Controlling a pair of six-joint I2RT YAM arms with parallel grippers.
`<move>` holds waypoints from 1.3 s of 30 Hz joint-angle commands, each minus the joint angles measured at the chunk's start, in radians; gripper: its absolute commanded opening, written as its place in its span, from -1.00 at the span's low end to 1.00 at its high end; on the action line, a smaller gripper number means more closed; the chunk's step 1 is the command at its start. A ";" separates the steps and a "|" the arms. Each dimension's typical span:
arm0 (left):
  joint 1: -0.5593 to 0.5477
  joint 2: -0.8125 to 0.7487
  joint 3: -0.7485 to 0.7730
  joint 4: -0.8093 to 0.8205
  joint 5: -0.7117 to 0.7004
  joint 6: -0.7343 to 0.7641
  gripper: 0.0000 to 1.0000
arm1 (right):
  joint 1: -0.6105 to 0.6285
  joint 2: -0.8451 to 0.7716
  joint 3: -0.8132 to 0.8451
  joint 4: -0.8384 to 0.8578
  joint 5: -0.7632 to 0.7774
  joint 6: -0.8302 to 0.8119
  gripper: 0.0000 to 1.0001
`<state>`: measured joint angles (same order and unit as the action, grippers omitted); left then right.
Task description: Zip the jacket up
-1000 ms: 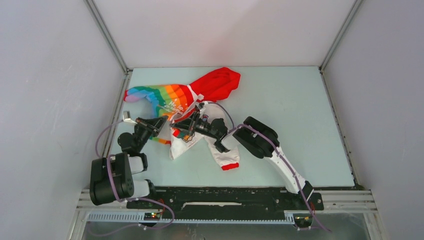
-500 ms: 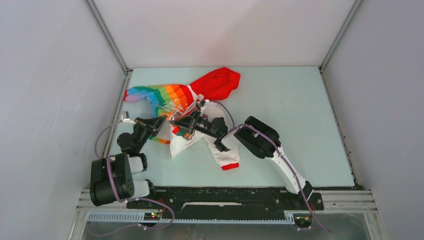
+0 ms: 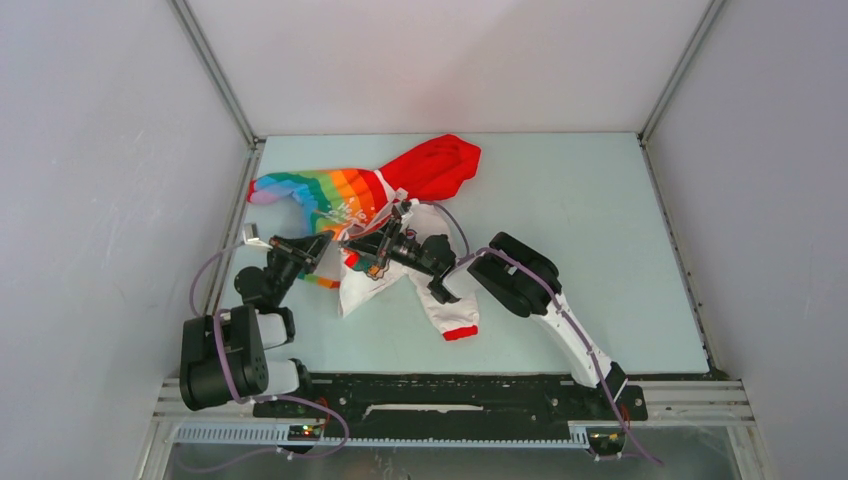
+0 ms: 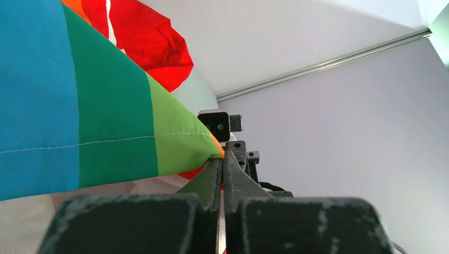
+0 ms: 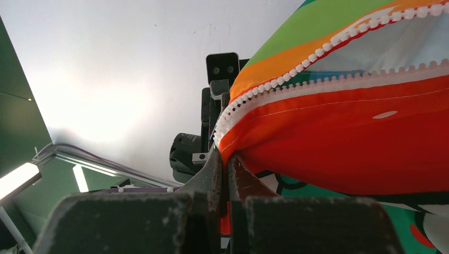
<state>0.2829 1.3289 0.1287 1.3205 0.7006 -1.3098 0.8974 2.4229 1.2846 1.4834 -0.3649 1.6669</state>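
The jacket [image 3: 345,205] lies on the pale table [image 3: 560,200] at back left, red hood [image 3: 435,165] to the far side, rainbow half to the left, white half with a red cuff [image 3: 460,332] to the near side. My left gripper [image 3: 322,242] is shut on the jacket's rainbow bottom corner; in the left wrist view [image 4: 221,159] the green-orange hem [image 4: 174,148] is pinched between the jaws. My right gripper [image 3: 352,246] is shut on the jacket's red hem by the white zipper teeth [image 5: 275,90], seen in the right wrist view [image 5: 226,161]. The two grippers almost meet.
White enclosure walls [image 3: 120,150] stand close on the left, back and right. A metal frame post [image 3: 215,70] runs along the left back corner. The black mounting rail [image 3: 450,395] crosses the near edge.
The right gripper has shifted slightly up and left with the jacket hem in it. The left arm has not visibly moved.
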 commanded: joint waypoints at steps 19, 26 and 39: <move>0.016 0.002 -0.022 0.085 0.000 -0.011 -1.00 | -0.003 -0.041 0.014 0.050 0.048 0.009 -1.00; 0.015 0.010 -0.021 0.093 0.015 -0.014 -1.00 | 0.000 -0.027 0.030 0.050 0.039 0.022 -1.00; 0.002 0.029 -0.022 0.145 0.036 -0.039 -1.00 | 0.003 -0.018 0.055 0.048 0.049 0.066 -1.00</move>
<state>0.2905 1.3594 0.1253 1.3808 0.7109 -1.3376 0.8986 2.4229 1.2934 1.4834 -0.3351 1.7031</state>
